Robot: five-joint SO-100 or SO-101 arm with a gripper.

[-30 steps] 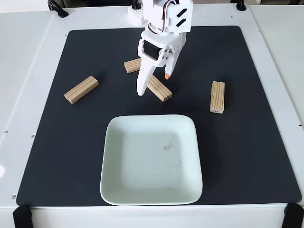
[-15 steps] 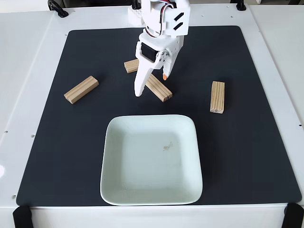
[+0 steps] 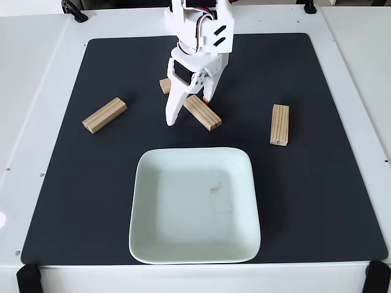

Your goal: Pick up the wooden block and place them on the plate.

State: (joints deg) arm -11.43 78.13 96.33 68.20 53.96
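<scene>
Nearest the camera in the fixed view, the plate lies on a black mat that covers most of the white table; it holds nothing but a faint smudge at its middle. Beyond its far rim, a block lies at a slant on the mat, close to the plate but not touching it. The claw hangs over this block with its fingers spread apart and the block's far end between them: the long white finger points down just left of the block's far end, and the shorter orange-tipped finger stands at that end's right side. Whether either finger touches the wood cannot be told. A second block lies well to the left, a third well to the right, standing lengthwise toward the camera. A fourth block shows partly behind the claw's body. At the far table edge, black cable clips sit near the arm's base.
</scene>
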